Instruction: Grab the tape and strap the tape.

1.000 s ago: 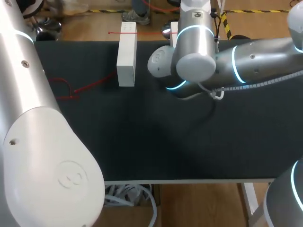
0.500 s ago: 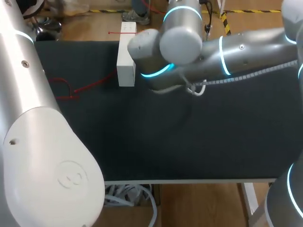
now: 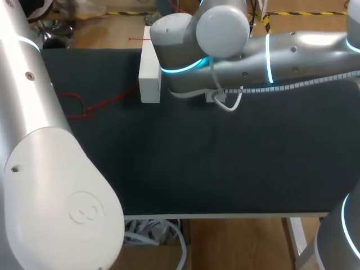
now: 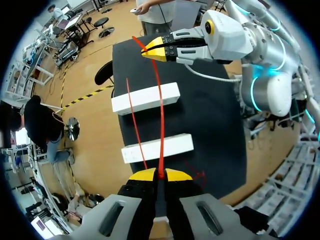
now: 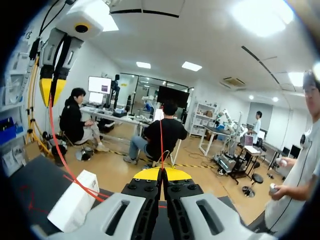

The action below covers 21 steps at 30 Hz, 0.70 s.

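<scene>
A thin red tape (image 4: 161,115) hangs slack between my two grippers, high above the black table (image 4: 215,115). My left gripper (image 4: 160,174) is shut on one end. My right gripper (image 4: 154,51) is shut on the other end, beyond two white blocks (image 4: 145,97) (image 4: 157,147) that lie side by side under the tape. In the right wrist view the right gripper (image 5: 161,172) pinches the tape (image 5: 59,150), which curves up to the left gripper (image 5: 52,90). In the head view a loose red loop (image 3: 81,107) lies left of one white block (image 3: 149,73); the right arm (image 3: 264,56) hides the other.
My left arm (image 3: 50,169) fills the head view's left and near side. The right arm's cable (image 3: 225,101) hangs over the far middle of the table. A person stands just past the table's far end, not touching it.
The right arm has swung left and toward the far edge, so its wrist is now above the white block. The block and the red loop have not moved.
</scene>
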Each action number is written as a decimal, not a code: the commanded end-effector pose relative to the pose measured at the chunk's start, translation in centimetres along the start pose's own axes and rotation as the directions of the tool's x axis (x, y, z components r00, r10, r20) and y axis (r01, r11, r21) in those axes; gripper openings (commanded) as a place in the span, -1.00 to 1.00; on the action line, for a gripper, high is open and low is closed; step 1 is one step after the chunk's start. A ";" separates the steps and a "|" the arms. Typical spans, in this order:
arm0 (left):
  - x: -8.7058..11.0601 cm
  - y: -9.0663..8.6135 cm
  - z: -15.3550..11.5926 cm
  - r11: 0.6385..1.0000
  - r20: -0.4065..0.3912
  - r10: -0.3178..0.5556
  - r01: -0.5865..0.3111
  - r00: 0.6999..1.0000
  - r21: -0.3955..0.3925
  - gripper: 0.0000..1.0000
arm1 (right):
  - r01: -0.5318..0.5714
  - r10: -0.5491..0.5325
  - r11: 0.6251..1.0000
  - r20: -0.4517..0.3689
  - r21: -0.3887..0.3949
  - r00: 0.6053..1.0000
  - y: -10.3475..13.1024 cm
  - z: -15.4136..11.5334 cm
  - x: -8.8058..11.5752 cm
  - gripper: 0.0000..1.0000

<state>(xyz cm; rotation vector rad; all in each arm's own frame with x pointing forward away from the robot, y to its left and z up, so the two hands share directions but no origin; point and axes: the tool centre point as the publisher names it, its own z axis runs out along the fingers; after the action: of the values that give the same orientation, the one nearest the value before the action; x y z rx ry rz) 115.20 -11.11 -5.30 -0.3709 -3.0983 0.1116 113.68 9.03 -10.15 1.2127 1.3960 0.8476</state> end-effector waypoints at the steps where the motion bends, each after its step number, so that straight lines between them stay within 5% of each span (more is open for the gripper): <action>1: -0.1 -0.1 -0.1 1.000 -0.005 -0.001 0.001 1.000 -0.005 -1.00 | 0.367 -0.376 0.913 0.022 0.176 0.926 0.1 -0.5 0.7 -1.00; 3: -0.1 -0.1 -0.1 1.000 -0.005 -0.001 0.001 1.000 -0.005 -1.00 | 0.538 -0.553 0.827 0.061 0.164 0.831 0.3 -0.6 0.5 -1.00; 8: -0.1 -0.1 -0.1 1.000 -0.005 -0.001 0.001 1.000 -0.005 -1.00 | 0.709 -0.721 0.693 0.099 0.127 0.686 1.1 -0.5 0.5 -1.00; 11: -0.1 -0.1 -0.1 1.000 -0.005 -0.001 0.001 1.000 -0.005 -1.00 | 0.705 -0.713 0.701 0.100 0.105 0.694 1.7 -0.4 0.6 -1.00; 19: -0.1 -0.1 -0.1 1.000 -0.005 -0.001 0.001 1.000 -0.005 -1.00 | 0.826 -0.815 0.559 0.138 -0.069 0.563 3.4 -0.2 2.4 -1.00; 21: -0.1 -0.1 -0.1 1.000 -0.005 -0.001 0.001 1.000 -0.005 -1.00 | 0.824 -0.813 0.558 0.135 -0.098 0.566 3.8 -0.3 2.9 -1.00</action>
<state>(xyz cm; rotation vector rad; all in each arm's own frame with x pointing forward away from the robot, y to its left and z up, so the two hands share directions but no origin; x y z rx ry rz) 115.19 -11.12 -5.30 -0.3707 -3.0983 0.1113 114.15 11.69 -7.10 0.6590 1.5912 0.3311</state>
